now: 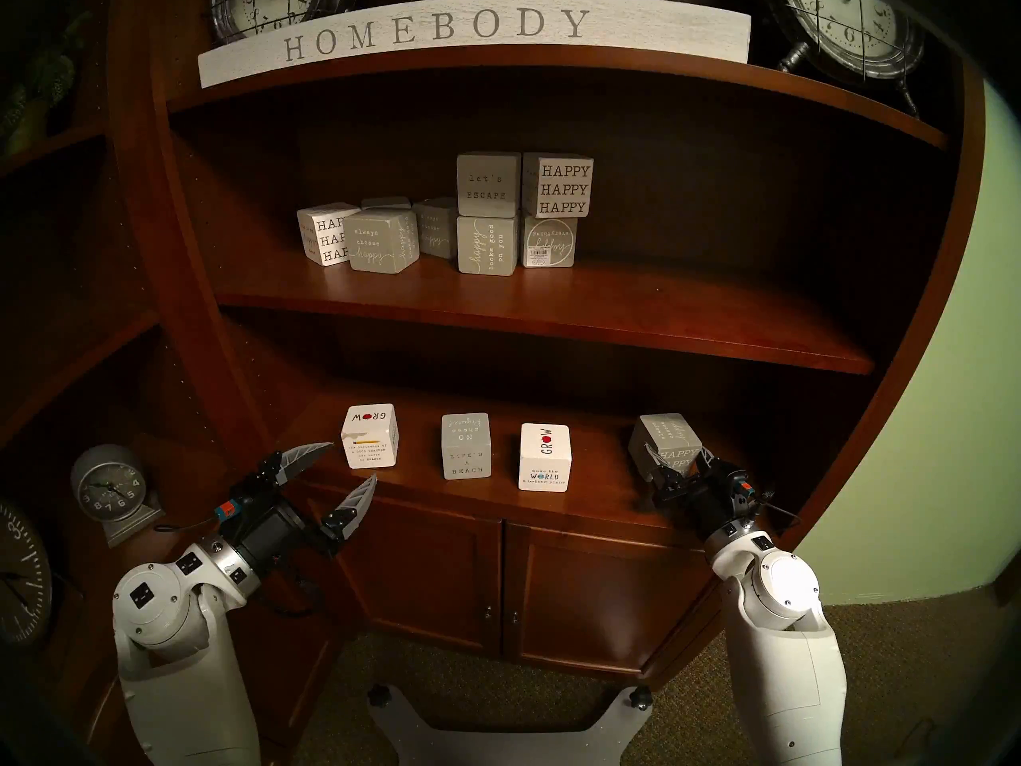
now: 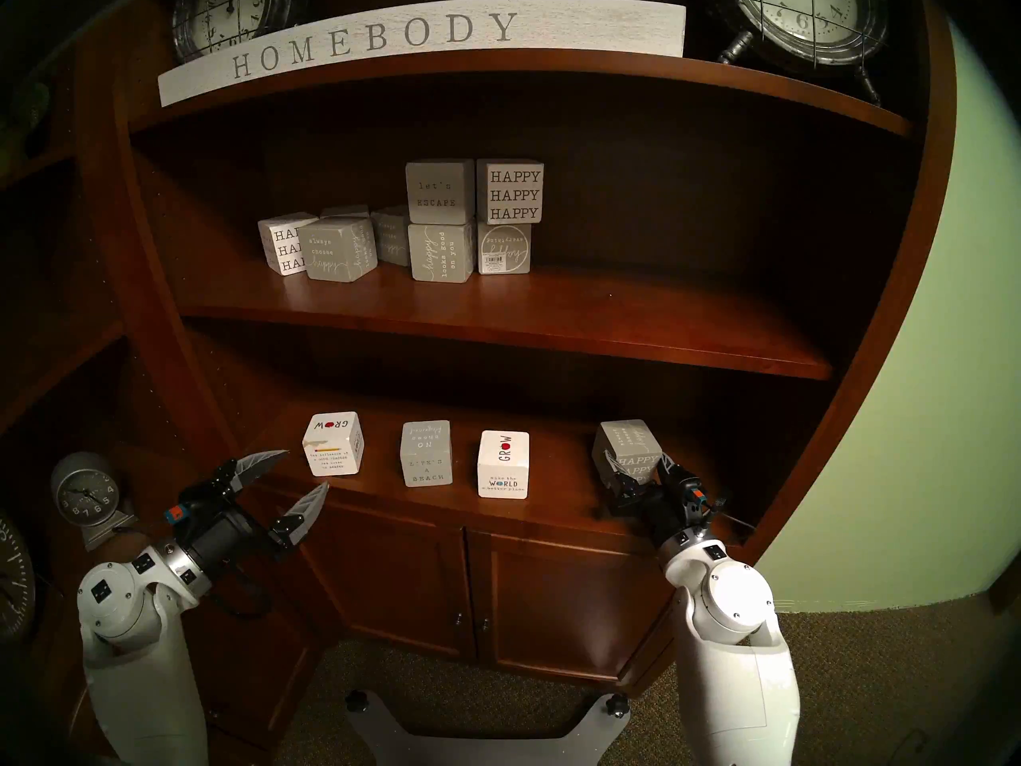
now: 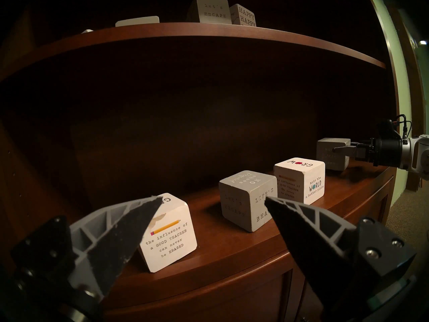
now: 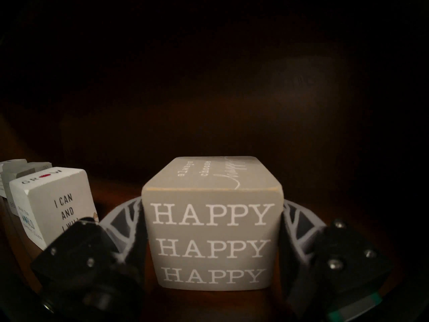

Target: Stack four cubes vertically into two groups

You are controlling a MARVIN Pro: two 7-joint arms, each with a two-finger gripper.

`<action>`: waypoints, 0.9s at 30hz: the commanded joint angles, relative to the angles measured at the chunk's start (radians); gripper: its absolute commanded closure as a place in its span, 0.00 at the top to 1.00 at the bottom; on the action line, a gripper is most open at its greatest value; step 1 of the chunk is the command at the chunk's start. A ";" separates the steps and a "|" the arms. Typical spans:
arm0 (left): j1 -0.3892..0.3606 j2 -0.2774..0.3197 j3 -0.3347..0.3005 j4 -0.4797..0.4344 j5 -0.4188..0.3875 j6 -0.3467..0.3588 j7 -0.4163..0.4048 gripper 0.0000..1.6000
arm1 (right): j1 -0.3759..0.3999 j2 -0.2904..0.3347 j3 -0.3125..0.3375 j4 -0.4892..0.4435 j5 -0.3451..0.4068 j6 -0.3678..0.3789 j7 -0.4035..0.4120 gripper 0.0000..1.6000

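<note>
Four cubes stand in a row on the lower shelf (image 1: 596, 505). From the left: a white GROW cube (image 1: 370, 436), a grey LIFE'S A BEACH cube (image 1: 466, 445), a second white GROW cube (image 1: 544, 456) and a grey HAPPY HAPPY HAPPY cube (image 1: 663, 439). My right gripper (image 1: 677, 463) is shut on the grey HAPPY cube (image 4: 212, 240), one finger (image 4: 130, 221) pressed against each side. I cannot tell whether that cube touches the shelf. My left gripper (image 1: 353, 461) stands open just in front and left of the left GROW cube (image 3: 169, 235), touching nothing.
The upper shelf (image 1: 552, 317) overhangs the row and carries several other lettered cubes (image 1: 486, 245), some stacked in twos. A HOMEBODY sign (image 1: 442, 35) and clocks (image 1: 845, 24) sit higher up. Cabinet doors (image 1: 497, 577) lie below, and a small clock (image 1: 110, 491) stands at the left.
</note>
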 commanded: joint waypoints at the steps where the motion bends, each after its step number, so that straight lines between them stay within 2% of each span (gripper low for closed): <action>1: 0.000 0.003 -0.001 -0.012 -0.003 0.000 0.001 1.00 | 0.003 -0.009 -0.015 -0.104 0.048 -0.024 0.049 0.00; 6: 0.000 0.002 -0.001 -0.011 -0.003 0.000 0.000 1.00 | 0.007 -0.034 -0.047 -0.152 0.070 -0.005 0.065 0.00; 8: 0.000 0.003 -0.001 -0.011 -0.003 0.000 0.000 1.00 | -0.003 -0.057 -0.079 -0.188 0.071 0.019 0.062 0.00; 13: 0.000 0.002 -0.001 -0.012 -0.003 0.000 0.001 1.00 | -0.019 -0.079 -0.126 -0.227 0.054 0.052 0.046 0.00; 27: 0.001 0.002 -0.001 -0.013 -0.003 0.001 0.001 1.00 | -0.035 -0.101 -0.213 -0.242 -0.003 0.078 0.012 0.00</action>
